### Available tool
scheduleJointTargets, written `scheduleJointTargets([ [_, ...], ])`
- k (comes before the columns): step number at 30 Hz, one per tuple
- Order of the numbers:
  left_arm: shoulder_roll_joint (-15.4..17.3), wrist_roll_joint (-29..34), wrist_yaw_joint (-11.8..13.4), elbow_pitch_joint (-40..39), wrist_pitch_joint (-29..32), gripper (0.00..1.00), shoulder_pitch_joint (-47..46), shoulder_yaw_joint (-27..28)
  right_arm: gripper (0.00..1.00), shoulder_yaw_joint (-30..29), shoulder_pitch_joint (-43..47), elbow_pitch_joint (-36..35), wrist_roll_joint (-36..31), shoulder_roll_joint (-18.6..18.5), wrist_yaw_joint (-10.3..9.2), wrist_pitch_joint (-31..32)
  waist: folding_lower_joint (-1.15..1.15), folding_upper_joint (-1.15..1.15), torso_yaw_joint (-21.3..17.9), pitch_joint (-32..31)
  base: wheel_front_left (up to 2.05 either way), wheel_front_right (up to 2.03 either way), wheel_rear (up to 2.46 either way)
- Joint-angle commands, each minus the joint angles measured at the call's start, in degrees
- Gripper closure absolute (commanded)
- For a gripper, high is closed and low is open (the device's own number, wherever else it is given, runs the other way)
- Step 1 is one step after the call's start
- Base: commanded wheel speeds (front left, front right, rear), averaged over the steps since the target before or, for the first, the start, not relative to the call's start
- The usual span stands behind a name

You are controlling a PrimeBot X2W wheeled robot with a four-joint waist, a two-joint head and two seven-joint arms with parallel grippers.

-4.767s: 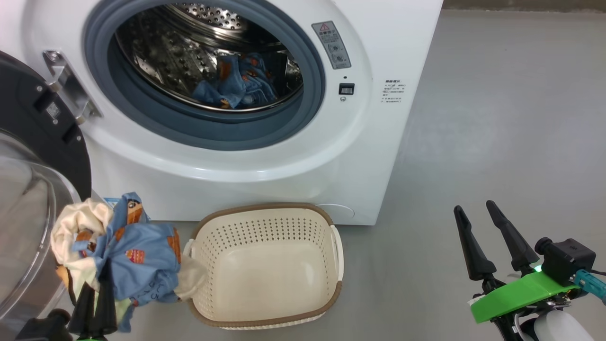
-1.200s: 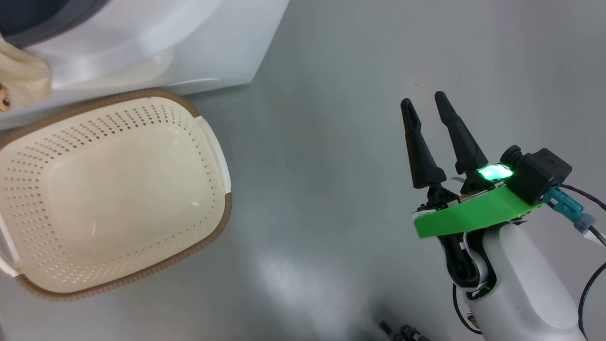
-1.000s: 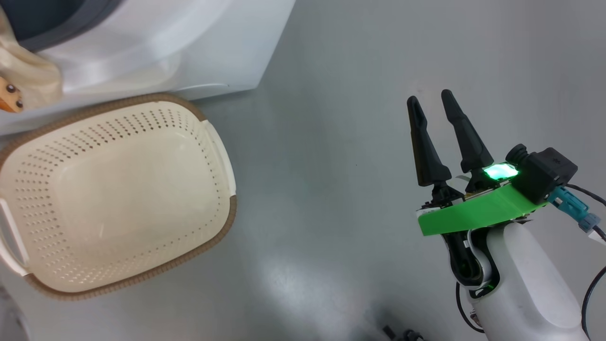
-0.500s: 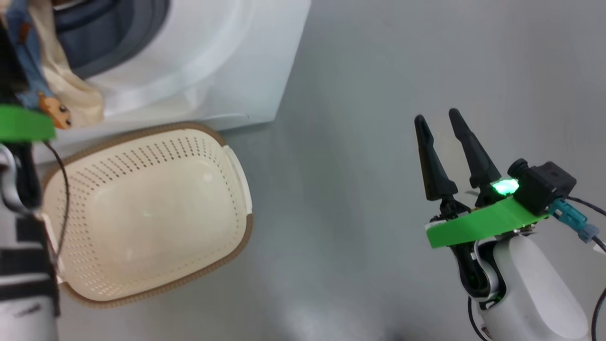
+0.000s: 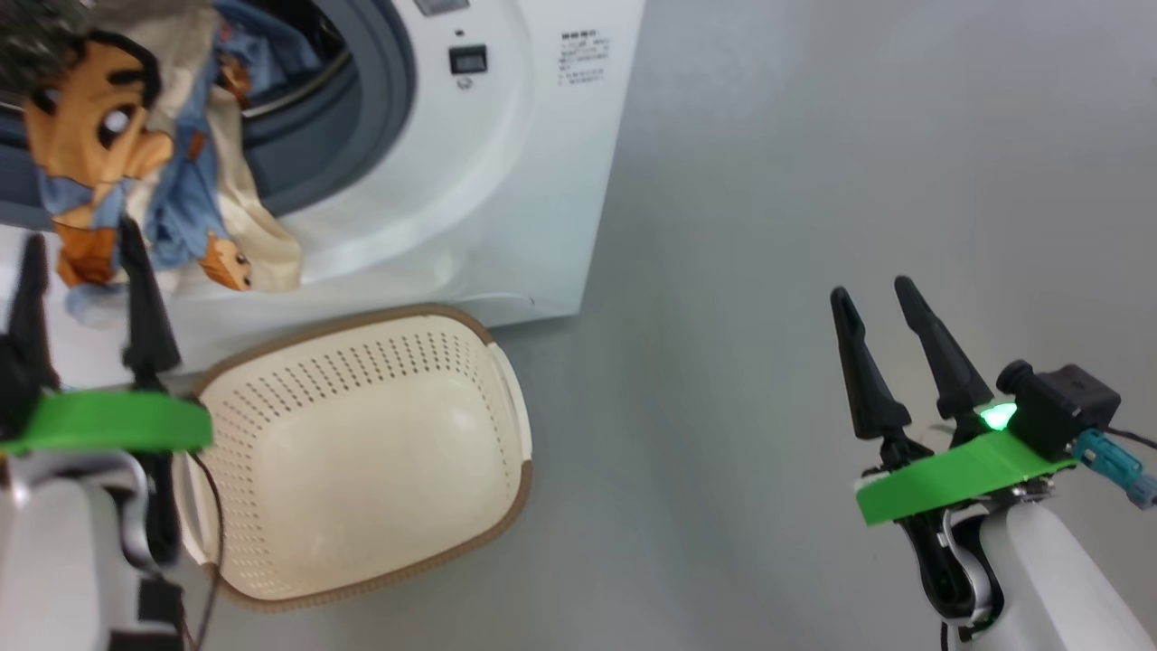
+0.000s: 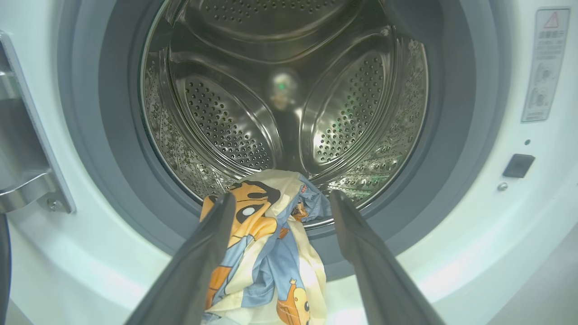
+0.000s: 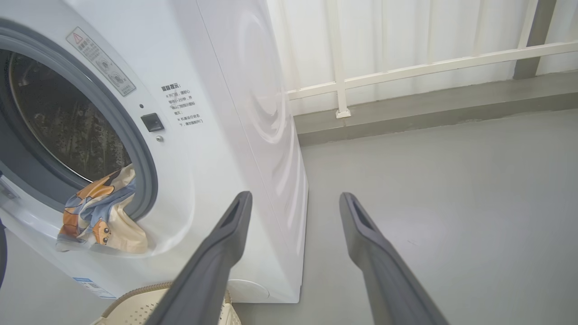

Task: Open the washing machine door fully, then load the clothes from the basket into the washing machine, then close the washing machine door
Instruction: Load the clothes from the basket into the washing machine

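The white washing machine [image 5: 506, 181] stands with its round opening uncovered; the washing machine door is out of view, and only its steel hinge bracket [image 6: 22, 158] shows. The clothes [image 5: 181, 181], light-blue and cream fabric with orange figures, hang half out of the steel drum [image 6: 235, 117] over the grey seal's lower lip. My left gripper [image 5: 79, 231] is open just in front of them, its fingers either side of the clothes [image 6: 266, 253] and apart from them. The cream basket [image 5: 362, 452] sits empty on the floor below. My right gripper [image 5: 872, 289] is open and empty over bare floor to the right.
Grey floor [image 5: 813, 136] spreads to the right of the machine. A white railing and pale wall [image 7: 406, 58] stand behind the machine's right side. The basket's rim [image 7: 149, 298] shows under the machine front, near my right fingers.
The head camera has swung up and left toward the machine. My left gripper has drawn back from the opening, open, leaving the clothes draped over the seal. The right gripper stays open.
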Motion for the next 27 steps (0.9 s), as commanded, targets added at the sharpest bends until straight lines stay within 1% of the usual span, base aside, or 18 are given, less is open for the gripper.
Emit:
scheduleJointTargets([
  [1, 0.79, 0.42, 0.04, -2.66, -0.15, 0.00, 2.93, 1.17, 0.00, 0.67, 1.73, -0.97, -0.09, -1.27, 0.26, -0.46, 0.01, 0.00, 2.18, -3.77, 0.00, 0.00, 0.00],
  [13, -2.04, 0.86, 0.04, -8.71, -0.15, 0.00, 16.56, -0.25, 0.00, -0.11, 6.39, -0.60, -0.18, -4.03, 0.26, -0.46, 0.01, 0.00, 4.54, -9.31, 0.00, 0.00, 0.00],
  [27, -4.17, 0.65, 0.04, -14.60, -0.15, 0.00, 27.72, 1.46, 0.00, -0.85, 10.65, -0.19, -0.92, -5.30, 0.26, -0.46, 0.01, 0.00, 6.35, -13.37, 0.00, 0.00, 0.00],
])
